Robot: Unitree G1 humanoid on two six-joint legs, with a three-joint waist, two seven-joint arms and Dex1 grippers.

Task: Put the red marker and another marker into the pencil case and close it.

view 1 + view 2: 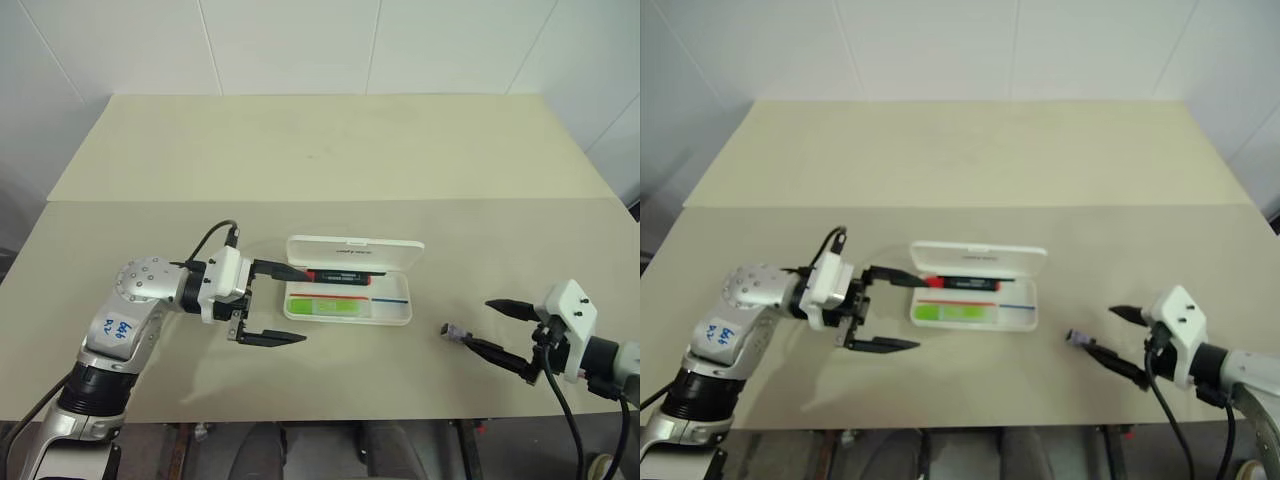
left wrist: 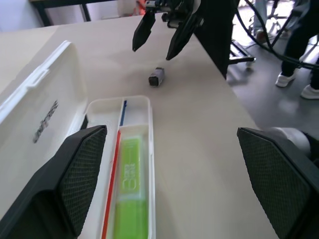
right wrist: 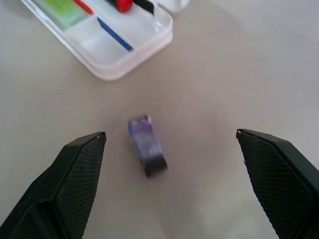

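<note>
Picking up the small dark stub looks like the step you have in hand, since the red marker already sits inside the pencil case. The green highlighter lies flat in the front tray, and the red marker lies along the back of the tray, near the hinge of the raised lid. The case rests open on the table, about midway between your two arms.

Your left gripper sits just beside the left end of the case, jaws spread wide and holding nothing; one finger reaches in over the marker's end, though you cannot tell from here whether it touches. Your right gripper is well apart on the right side, also spread and empty, with a small dark stub lying on the table just before its fingertips. That stub is part of the job, so pick it up.

Next, you probably need to close your right gripper on the stub. Watch the marker: if it rides up on the tray wall, the lid may not seat.
</note>
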